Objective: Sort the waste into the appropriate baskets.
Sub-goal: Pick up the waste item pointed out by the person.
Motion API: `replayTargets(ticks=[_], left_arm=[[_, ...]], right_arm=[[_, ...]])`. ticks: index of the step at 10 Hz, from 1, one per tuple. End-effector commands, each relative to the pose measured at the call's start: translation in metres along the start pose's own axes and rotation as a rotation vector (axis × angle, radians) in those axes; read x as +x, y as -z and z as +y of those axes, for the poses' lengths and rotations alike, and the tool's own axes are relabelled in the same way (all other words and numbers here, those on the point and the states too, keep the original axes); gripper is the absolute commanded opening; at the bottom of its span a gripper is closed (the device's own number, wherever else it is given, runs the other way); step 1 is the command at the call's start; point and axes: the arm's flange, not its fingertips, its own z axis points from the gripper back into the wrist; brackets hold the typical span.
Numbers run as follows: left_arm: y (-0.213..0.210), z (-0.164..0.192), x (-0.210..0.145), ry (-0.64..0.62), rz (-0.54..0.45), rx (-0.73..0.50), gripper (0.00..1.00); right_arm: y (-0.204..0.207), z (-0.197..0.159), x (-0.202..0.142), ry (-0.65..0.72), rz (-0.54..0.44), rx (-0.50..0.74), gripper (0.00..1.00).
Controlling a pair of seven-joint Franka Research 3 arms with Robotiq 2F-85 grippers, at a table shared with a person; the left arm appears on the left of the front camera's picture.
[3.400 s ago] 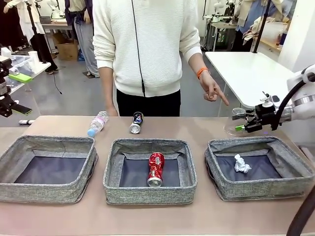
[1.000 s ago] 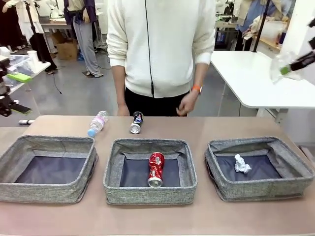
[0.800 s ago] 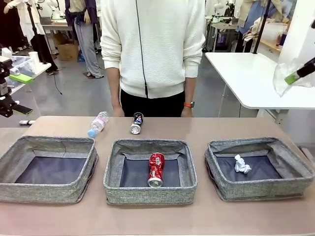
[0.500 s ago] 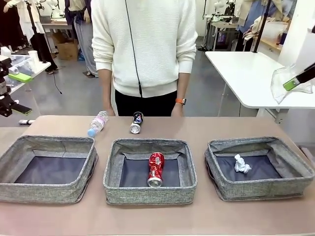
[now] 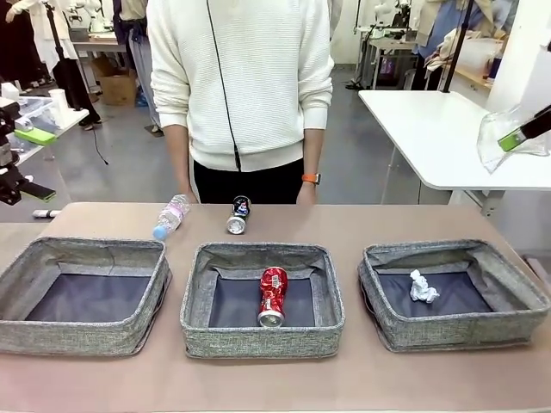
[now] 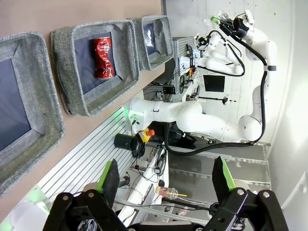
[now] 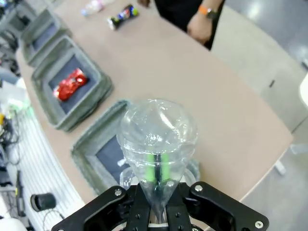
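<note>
Three grey woven-fabric baskets stand in a row on the tan worktop (image 5: pixel 370 219) of a busy lab with a grey floor. The left basket (image 5: pixel 77 337) shows its dark flat bottom. The middle basket (image 5: pixel 258 341) holds a dented red can (image 5: pixel 273 295) lying lengthwise. The right basket (image 5: pixel 456 332) holds a crumpled white paper ball (image 5: pixel 423 286).

Beyond the baskets, a small clear bottle with a blue cap (image 5: pixel 170 216) and a dark blue-black can (image 5: pixel 238 214) lie on their sides near the worktop's far edge. A person in a white knit sweater (image 5: pixel 241 86) stands just behind them, wearing an orange wristband (image 5: pixel 310 179).

High at the right, in front of a white side table (image 5: pixel 430 129), the right pincer (image 7: pixel 155 168) is clamped on the wall of a clear plastic cup (image 7: pixel 156 127), one green pad showing through the plastic. The cup hangs well above the right basket. The left pincer (image 6: pixel 165 163) is off to the side, its jaws spread wide and holding nothing.
</note>
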Motion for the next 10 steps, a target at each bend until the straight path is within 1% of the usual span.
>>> replayTargets(ticks=[1, 2, 3, 4, 5, 6, 8, 9, 10], left_arm=[[0.000, -0.002, -0.002, -0.002, 0.007, 0.005, 1.00], [0.000, -0.002, -0.002, -0.002, 0.007, 0.005, 1.00], [0.000, -0.002, -0.002, -0.002, 0.007, 0.005, 1.00], [0.000, -0.002, -0.002, -0.002, 0.007, 0.005, 1.00], [0.000, -0.002, -0.002, -0.002, 0.007, 0.005, 1.00], [0.000, -0.002, -0.002, -0.002, 0.007, 0.005, 1.00], [0.000, -0.002, -0.002, -0.002, 0.007, 0.005, 1.00], [0.000, -0.002, -0.002, -0.002, 0.007, 0.005, 1.00], [0.000, -0.002, -0.002, -0.002, 0.007, 0.005, 1.00]], right_arm=[[-0.006, 0.045, 0.034, 0.040, 0.143, -0.080, 0.03], [-0.010, 0.077, 0.051, 0.053, 0.229, -0.102, 0.03], [-0.012, 0.112, 0.065, 0.078, 0.286, -0.126, 0.03], [-0.010, 0.138, 0.074, 0.123, 0.274, -0.116, 0.03], [-0.005, 0.166, 0.081, 0.167, 0.283, -0.109, 0.03], [0.004, 0.197, 0.091, 0.233, 0.313, -0.074, 0.03], [0.030, 0.268, 0.121, 0.374, 0.400, -0.117, 0.03], [0.045, 0.305, 0.138, 0.377, 0.446, -0.166, 0.03], [0.061, 0.345, 0.155, 0.340, 0.507, -0.200, 0.03]])
